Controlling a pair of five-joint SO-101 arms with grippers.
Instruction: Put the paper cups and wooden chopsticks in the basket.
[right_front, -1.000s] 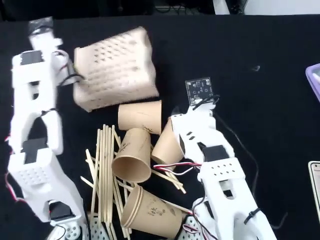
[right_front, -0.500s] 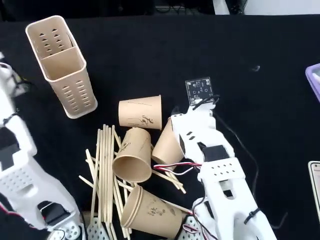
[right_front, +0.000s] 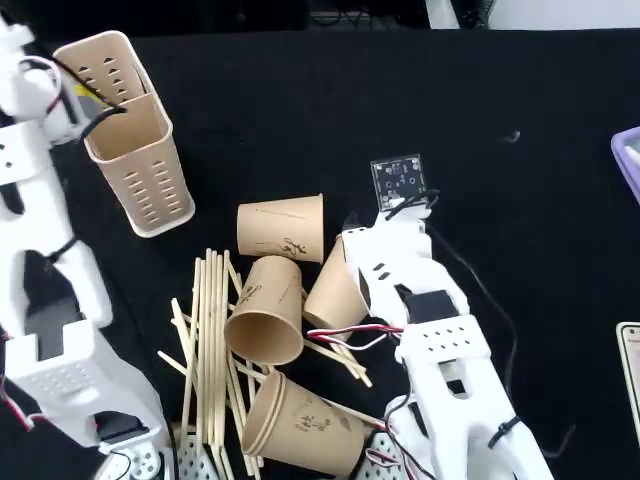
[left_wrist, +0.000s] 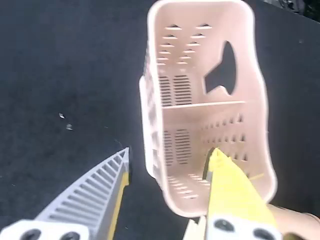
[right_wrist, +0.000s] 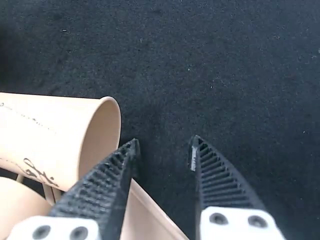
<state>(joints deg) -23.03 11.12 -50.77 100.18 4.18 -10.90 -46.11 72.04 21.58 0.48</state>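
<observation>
At the far left corner of the tabletop (right_front: 520, 90), the basket (right_front: 125, 130) now stands upright with its divided mouth facing up. A second ago it lay tipped on its side, nearer the middle; half a second ago it was already on its base in its present spot. The left arm had swung off toward the left edge in between. It has now come back, and the left gripper (right_front: 80, 95) sits at the basket's rim. Seen from its own wrist, the left gripper (left_wrist: 170, 150) is spread wide. One finger is outside the near wall and the yellow one is over the near compartment, so it straddles the wall without squeezing it (whether either finger touches the plastic I cannot tell).

The right arm has not moved. The right gripper (right_wrist: 162, 145) is parted around nothing, just beside the rim of a cup (right_wrist: 55, 140) lying on its side. Near the middle of the tabletop and on toward the front edge, all the cups (right_front: 265, 310) lie toppled among the chopsticks (right_front: 212, 340), none of them in the basket.

My reading is that the basket is righted and ready to receive, so the preparatory step looks done, while the loading itself has not begun.
</observation>
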